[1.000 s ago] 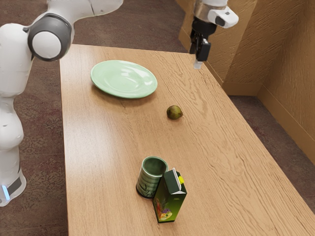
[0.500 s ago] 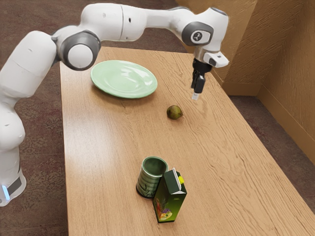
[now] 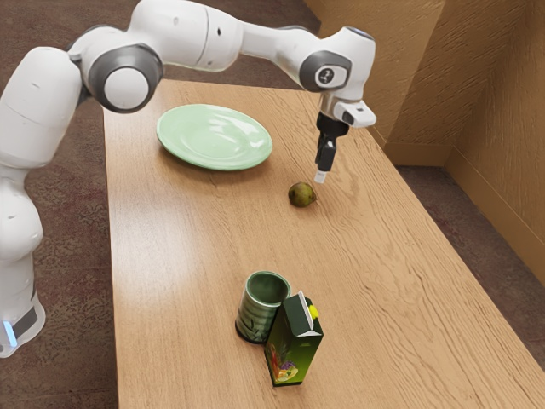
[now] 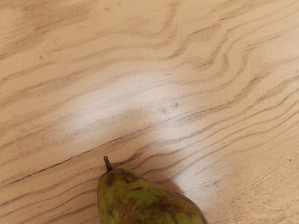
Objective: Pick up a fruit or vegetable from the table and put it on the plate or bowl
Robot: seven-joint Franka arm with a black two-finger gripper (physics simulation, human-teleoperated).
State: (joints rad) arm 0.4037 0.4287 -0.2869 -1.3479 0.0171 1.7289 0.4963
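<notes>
While the pear (image 3: 300, 195) (image 4: 140, 200) is seen lying on the worktop (image 3: 383, 281) just below the pincer (image 3: 320, 176), nothing is yet done. Whether the pincer is open or closed cannot be told. Grasp, lift and carry to the plate (image 3: 213, 136), well away from the pincer, are left.

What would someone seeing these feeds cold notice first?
The white arm arches over the wooden table, its tool hanging close above a small greenish-brown pear mid-table. Beyond the pear, toward the exterior view's left, lies an empty pale green plate. Nearer the camera, a green mug stands beside a dark juice carton.
</notes>
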